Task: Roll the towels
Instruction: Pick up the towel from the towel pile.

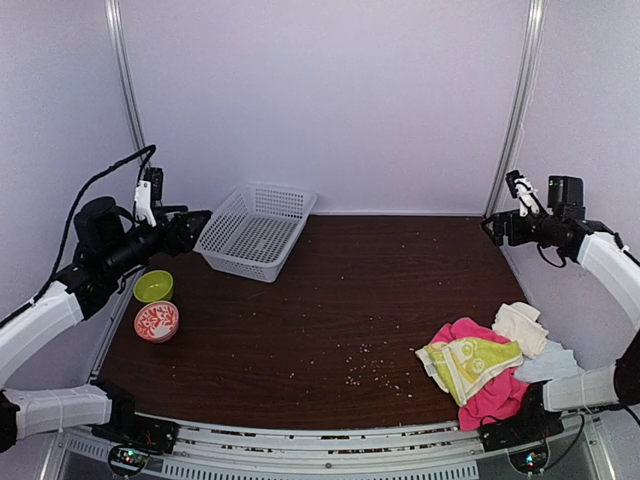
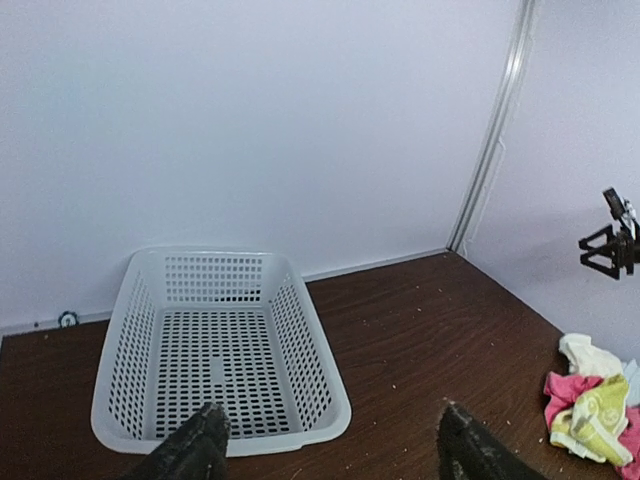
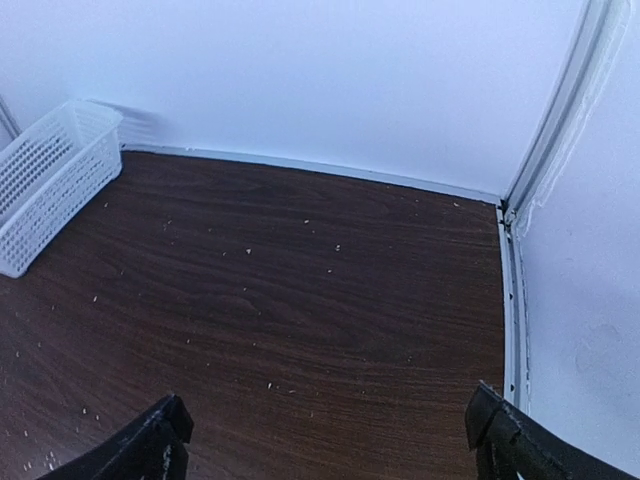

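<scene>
Looking at the table (image 1: 330, 300) first: dark wood, crumbs all over, and everything that matters is crammed into the near right corner. The white basket (image 1: 255, 232) sits far left with nothing in it. The towels (image 1: 485, 362) are one crumpled heap right by the right arm's base, and none look rolled yet. The hot-pink one (image 1: 485, 398) is the biggest and sits at the bottom. The lime-yellow one (image 1: 468, 358) lies on top with its long side running roughly left to right. The cream one (image 1: 520, 326) is bunched at the far side, and the pale-blue one (image 1: 550, 362) pokes out on the right.

Now the bit that counts. The right gripper (image 1: 497, 226) hangs high at the far right, jaws spread wide with nothing between them. Its own camera sees bare table but no towels, so the heap lies nearer than it and lower down. The left gripper (image 1: 197, 226) is gaping too and holds nothing, up at the far left beside the basket, well apart from the heap. So I'd say the right arm is the closer one; it'd need to swing back toward the near edge and drop.
</scene>
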`<state>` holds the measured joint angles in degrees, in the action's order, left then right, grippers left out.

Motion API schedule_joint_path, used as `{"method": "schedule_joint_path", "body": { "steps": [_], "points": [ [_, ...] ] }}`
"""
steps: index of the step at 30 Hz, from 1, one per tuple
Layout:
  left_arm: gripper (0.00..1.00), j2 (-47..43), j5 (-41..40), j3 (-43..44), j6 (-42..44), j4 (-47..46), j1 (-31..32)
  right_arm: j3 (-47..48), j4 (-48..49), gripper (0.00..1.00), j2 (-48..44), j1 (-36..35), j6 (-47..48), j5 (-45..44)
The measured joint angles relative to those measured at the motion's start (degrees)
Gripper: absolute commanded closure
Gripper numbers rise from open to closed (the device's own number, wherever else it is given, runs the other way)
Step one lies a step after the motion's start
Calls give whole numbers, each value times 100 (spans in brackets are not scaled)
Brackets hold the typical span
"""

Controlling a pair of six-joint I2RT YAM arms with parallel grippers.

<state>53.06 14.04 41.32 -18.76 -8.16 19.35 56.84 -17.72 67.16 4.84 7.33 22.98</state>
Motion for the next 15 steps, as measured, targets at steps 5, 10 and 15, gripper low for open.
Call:
{"method": "schedule_joint_path", "body": {
  "steps": [5, 10, 15],
  "points": [
    [41, 505, 754, 378, 212, 85, 323, 577, -1720, 25, 13, -81, 1945, 901],
    [48, 938, 994, 577, 420, 385, 1298, 649, -3283, 30, 15, -625, 3569, 1276],
    [59, 1738, 752, 975, 621, 981, 2120, 83, -4061, 38, -57, -1663, 4376, 1054]
  ]
}}
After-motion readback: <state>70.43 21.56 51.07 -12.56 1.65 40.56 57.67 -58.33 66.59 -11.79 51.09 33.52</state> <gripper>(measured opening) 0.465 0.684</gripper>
